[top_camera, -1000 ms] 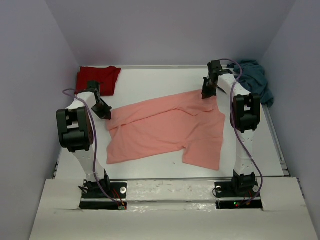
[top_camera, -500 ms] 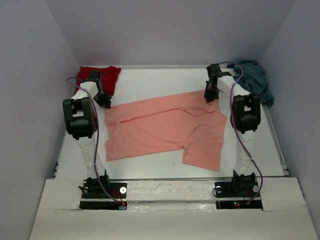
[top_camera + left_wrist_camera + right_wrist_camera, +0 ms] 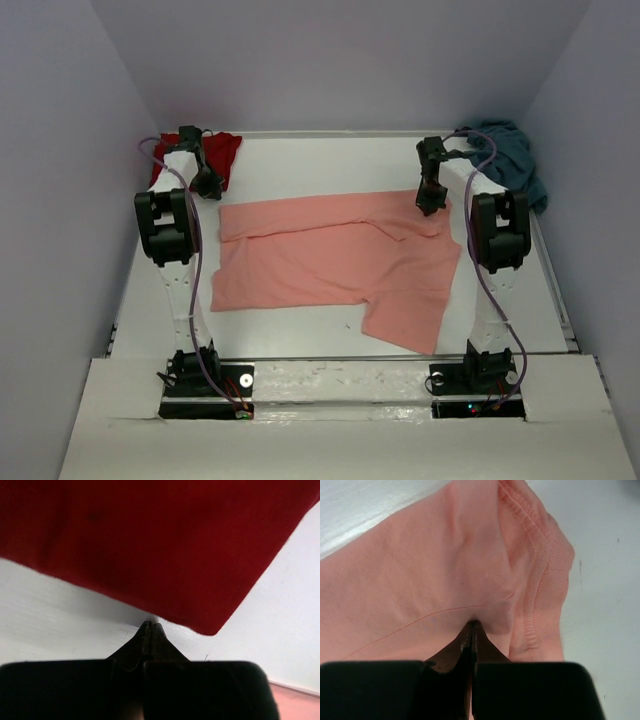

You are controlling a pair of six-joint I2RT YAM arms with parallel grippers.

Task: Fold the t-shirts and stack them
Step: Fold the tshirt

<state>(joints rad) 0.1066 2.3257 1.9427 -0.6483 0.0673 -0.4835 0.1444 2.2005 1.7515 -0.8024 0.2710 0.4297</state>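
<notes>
The salmon-pink t-shirt [image 3: 330,255] lies spread across the middle of the table. My right gripper [image 3: 430,202] is shut with its tips on the cloth near the far right corner, beside a stitched hem. My left gripper [image 3: 207,184] is shut with nothing between its tips [image 3: 151,625]. It hovers over bare table just off the near corner of the dark red t-shirt [image 3: 150,545], which lies flat at the back left [image 3: 216,154]. The teal-blue t-shirt [image 3: 508,155] is bunched in the back right corner.
Lilac walls close in the table on the left, back and right. A raised rim [image 3: 553,290] runs along the table's right side. Both arm bases [image 3: 205,375] stand at the near edge. A strip of pink cloth [image 3: 297,700] shows at the lower right of the left wrist view.
My left gripper has moved back from the pink shirt's left edge toward the red shirt. The right gripper has shifted right and nearer, drawing the pink shirt's top edge straighter.
</notes>
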